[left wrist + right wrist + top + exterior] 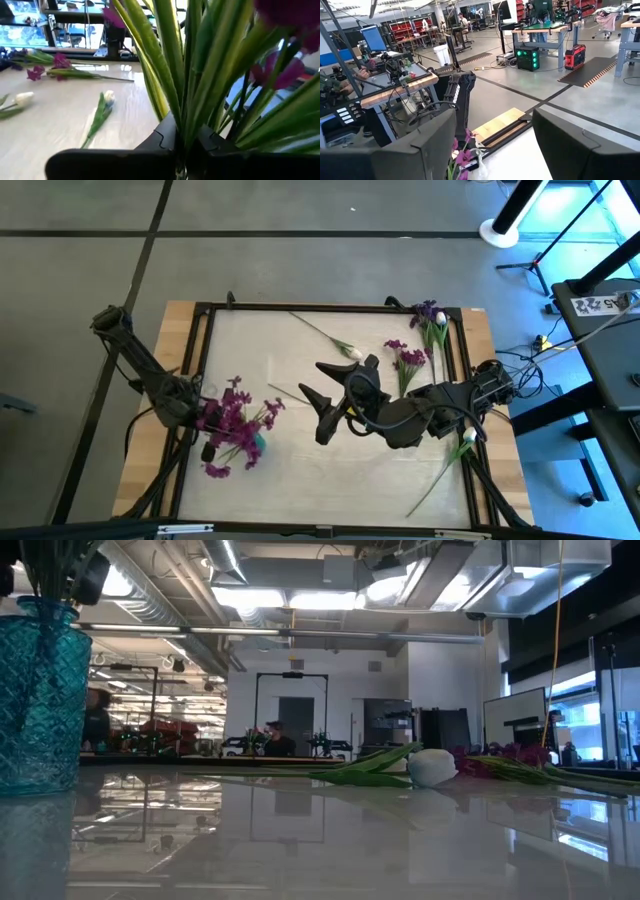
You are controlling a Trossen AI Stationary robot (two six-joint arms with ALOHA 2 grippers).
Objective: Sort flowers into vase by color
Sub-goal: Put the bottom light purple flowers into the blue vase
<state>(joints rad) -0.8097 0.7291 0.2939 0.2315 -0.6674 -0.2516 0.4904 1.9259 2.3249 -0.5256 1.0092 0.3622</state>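
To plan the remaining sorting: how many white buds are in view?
3. One white bud lies mid-table, another among purple flowers in a corner, the third beside the right arm. Arms may hide more.

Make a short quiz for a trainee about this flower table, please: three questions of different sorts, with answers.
1. True or false: the right tool is open and holds nothing.
2. What colour are the flowers held in the left tool? A white, B purple, C yellow.
3. Fill in: the vase stands nearest the ____ tool.

Key: 1 true; 2 B; 3 left.
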